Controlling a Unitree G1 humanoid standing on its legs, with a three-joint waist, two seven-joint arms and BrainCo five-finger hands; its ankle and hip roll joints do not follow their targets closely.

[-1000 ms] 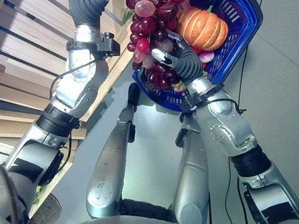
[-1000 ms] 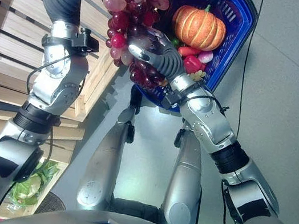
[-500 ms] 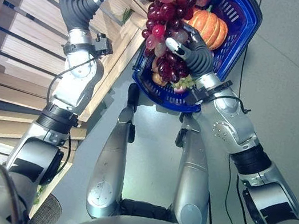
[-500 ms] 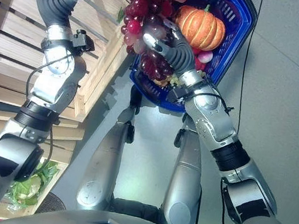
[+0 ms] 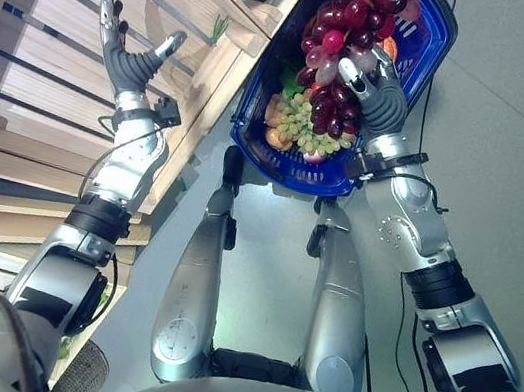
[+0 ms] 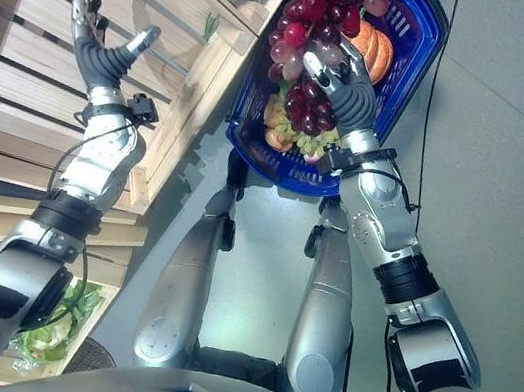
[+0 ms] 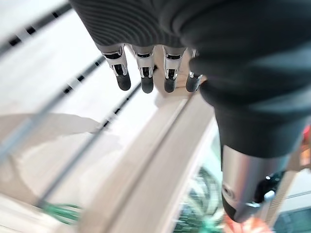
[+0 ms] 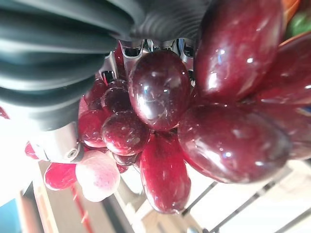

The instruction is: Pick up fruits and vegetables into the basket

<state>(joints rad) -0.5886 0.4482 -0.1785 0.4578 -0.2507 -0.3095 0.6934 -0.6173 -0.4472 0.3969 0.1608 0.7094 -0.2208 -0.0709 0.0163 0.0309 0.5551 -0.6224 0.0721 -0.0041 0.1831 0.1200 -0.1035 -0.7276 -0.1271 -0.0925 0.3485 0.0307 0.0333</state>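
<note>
Now, step: right hand (image 5: 380, 93) grips red grapes (image 5: 350, 14) over the blue basket (image 5: 254, 124).
Left hand (image 5: 129, 56): splayed, empty, beside the basket.
Next: lower, release.

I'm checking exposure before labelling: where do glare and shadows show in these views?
Right wrist view: small white highlights dot the bunch of glossy dark red grapes in the right hand's grip. Left wrist view: a soft grey shadow lies on the pale wooden slatted shelf past the open left hand. Left eye view: the grey floor glares below the blue plastic basket.
</note>
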